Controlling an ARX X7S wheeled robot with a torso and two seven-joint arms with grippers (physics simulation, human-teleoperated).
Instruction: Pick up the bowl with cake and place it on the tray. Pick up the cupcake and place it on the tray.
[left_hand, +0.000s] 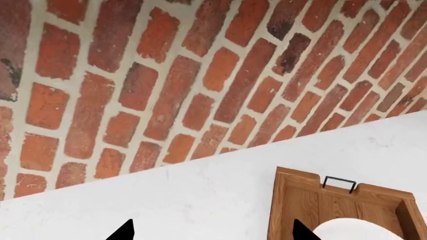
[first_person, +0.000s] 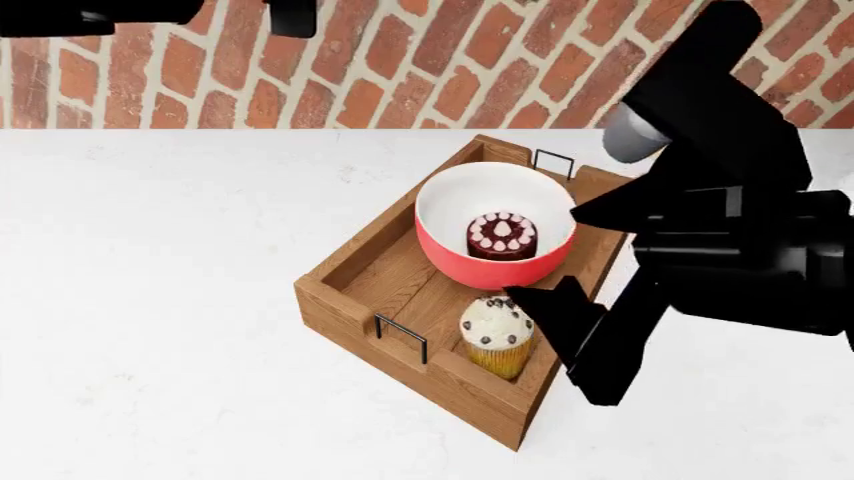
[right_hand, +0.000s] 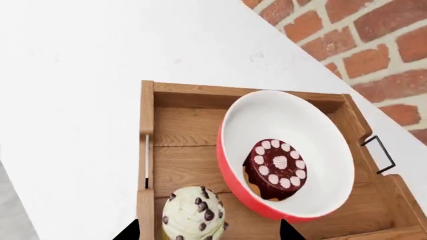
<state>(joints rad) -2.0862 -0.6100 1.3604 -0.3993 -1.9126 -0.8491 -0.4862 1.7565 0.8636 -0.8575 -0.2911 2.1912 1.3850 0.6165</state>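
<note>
- Nearest the robot, the cupcake (first_person: 498, 335) with its yellow case and chip-dotted frosting stands inside the wooden tray (first_person: 350, 272), at the tray's near end, just beside the near wire handle (first_person: 400, 338).
- Next in, the red bowl (first_person: 494, 225) sits in the middle of the tray with the dark cake (first_person: 502, 236) resting in its white interior; the right wrist view shows bowl (right_hand: 287, 162) and cake (right_hand: 275, 168) lying wholly within the tray's raised sides.
- Judged from this, both placements look done: bowl with cake and cupcake are on the tray, and nothing of the task remains on the white table (first_person: 147, 260). Only pulling the arms clear seems left.
- The right gripper (first_person: 594, 270) hangs just above the tray's right side, over the cupcake and the bowl's rim. Its jaws stand wide apart and hold nothing; in its wrist view the two dark tips flank the cupcake (right_hand: 195, 215) without touching it.
- The left gripper (left_hand: 210, 232) is farther back and raised toward the brick wall (first_person: 400, 60). Its tips are spread apart and empty, with the tray's far end and far handle (left_hand: 339, 183) below.
</note>
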